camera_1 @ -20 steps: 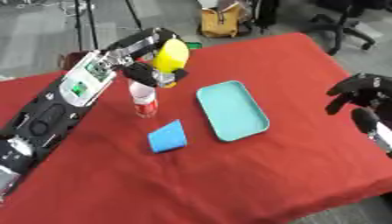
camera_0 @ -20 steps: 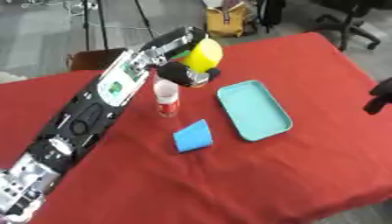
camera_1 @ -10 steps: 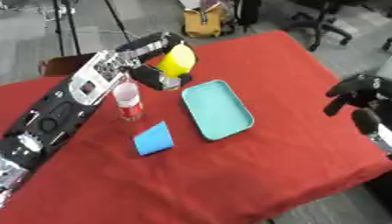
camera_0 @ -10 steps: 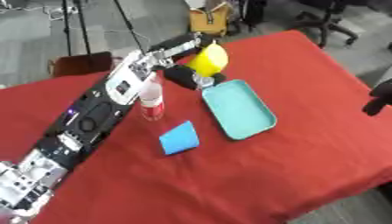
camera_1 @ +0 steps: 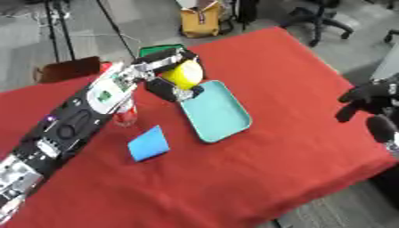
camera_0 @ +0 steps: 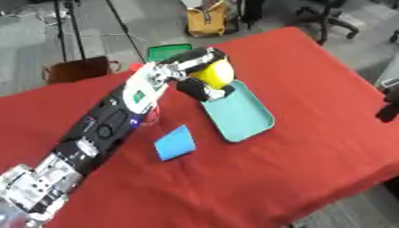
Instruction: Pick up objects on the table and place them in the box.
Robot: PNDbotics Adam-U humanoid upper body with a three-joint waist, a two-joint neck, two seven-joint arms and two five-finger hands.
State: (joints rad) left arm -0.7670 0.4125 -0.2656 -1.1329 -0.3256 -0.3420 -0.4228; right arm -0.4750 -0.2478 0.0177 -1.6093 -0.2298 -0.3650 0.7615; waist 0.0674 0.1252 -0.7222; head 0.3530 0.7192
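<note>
On the red tabletop (camera_0: 311, 147) I see my left hand (camera_0: 199, 84) curled round the yellow object (camera_0: 214, 73), held above the teal tray's (camera_0: 246, 116) far end. My right hand (camera_1: 366, 100) (fingers open, holding nothing) hangs at the right edge. A blue cup (camera_0: 173, 143) lies near the tray.

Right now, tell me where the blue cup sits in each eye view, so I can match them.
Left eye view: blue cup lies left of centre, on the red cloth.
Right eye view: it lies further left, below the left arm.
Shared landmark: the teal tray, up and right of it in both.
</note>
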